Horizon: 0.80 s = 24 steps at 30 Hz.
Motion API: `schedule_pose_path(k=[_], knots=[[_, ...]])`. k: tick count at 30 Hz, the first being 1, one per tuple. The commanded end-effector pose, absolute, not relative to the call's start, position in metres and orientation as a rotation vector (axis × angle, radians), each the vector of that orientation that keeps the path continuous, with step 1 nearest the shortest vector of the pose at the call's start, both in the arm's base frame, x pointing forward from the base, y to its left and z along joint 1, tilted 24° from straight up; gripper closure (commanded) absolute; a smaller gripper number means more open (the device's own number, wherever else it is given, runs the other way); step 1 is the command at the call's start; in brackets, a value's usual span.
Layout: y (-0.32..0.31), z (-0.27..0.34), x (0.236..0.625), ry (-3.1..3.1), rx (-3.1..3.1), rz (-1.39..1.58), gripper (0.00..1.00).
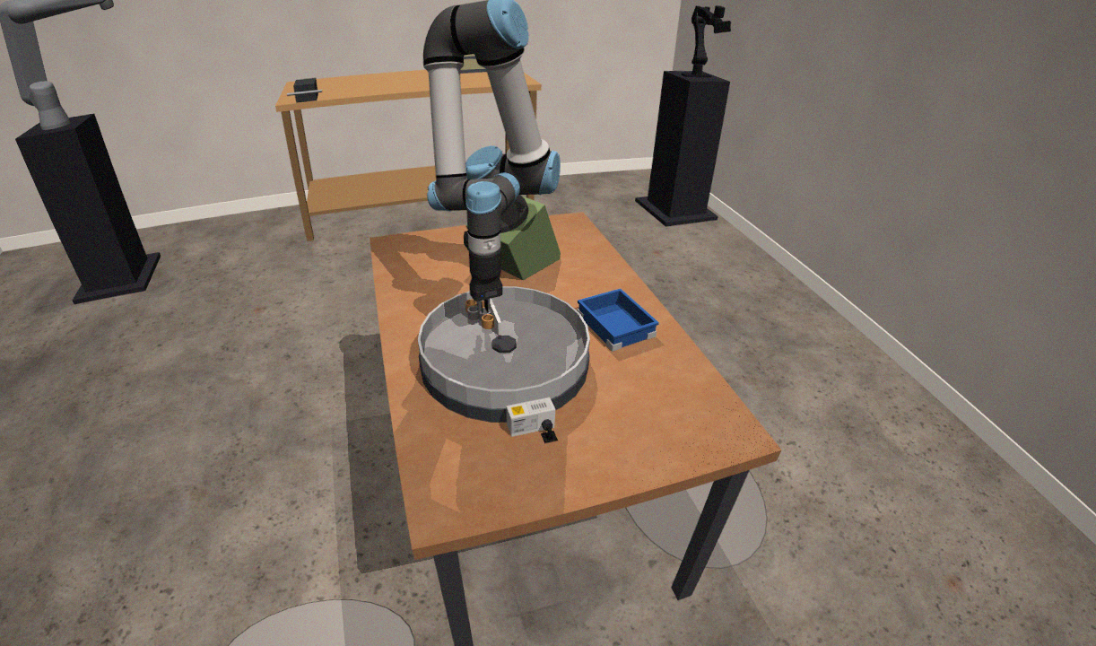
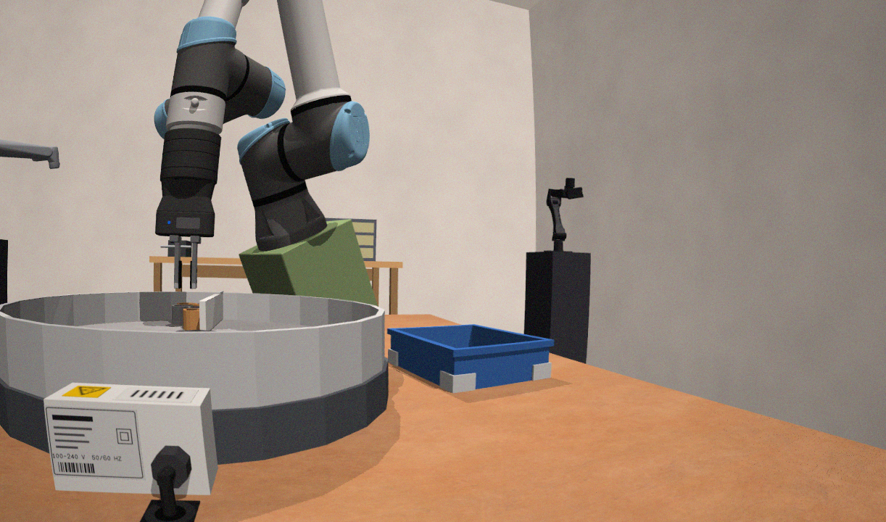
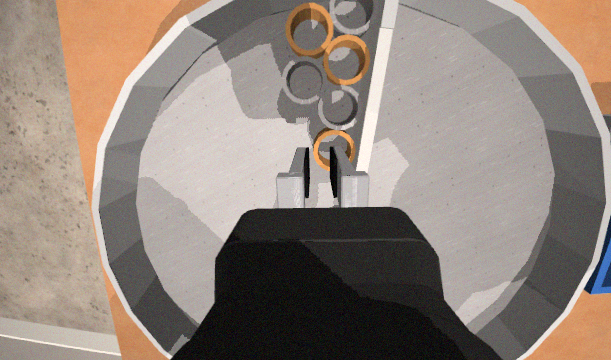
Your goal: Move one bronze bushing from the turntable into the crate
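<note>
My gripper (image 1: 485, 309) (image 2: 185, 286) (image 3: 319, 163) is open partway, with nothing between its fingers. It hangs above the nearest bronze bushing (image 1: 487, 323) (image 2: 190, 319) (image 3: 334, 132); in the wrist view its right finger overlaps that ring. This bushing stands upright on the grey turntable (image 1: 473, 395) (image 2: 290, 363) (image 3: 581, 150), beside the inner end of a white divider (image 2: 209, 312) (image 3: 377, 90). Two more bronze bushings, one (image 3: 326, 61) by the divider and one (image 3: 288, 30) farther left, stand beyond it among three grey bushings. The blue crate (image 1: 633, 334) (image 2: 504, 366) (image 3: 607, 260) stands right of the turntable.
The turntable's raised wall surrounds the bushings. A dark hub (image 1: 503, 344) is near its centre. A white power box (image 1: 532, 417) (image 2: 127, 441) stands at its front. The green robot base (image 1: 527, 240) (image 2: 303, 272) is behind, on the wooden table (image 1: 639, 417) (image 2: 562, 441).
</note>
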<state>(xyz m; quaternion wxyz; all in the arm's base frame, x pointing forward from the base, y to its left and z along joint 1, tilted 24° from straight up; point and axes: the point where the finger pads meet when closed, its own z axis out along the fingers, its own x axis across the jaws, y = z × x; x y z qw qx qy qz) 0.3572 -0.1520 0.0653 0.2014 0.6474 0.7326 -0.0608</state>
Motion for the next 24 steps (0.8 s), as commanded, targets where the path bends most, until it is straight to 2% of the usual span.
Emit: schedule_pose_path(k=[1, 24], knots=[[-0.153, 0.062, 0.357, 2.045, 1.808, -0.169, 0.60], [-0.158, 0.050, 0.361, 2.043, 1.805, -0.169, 0.60]])
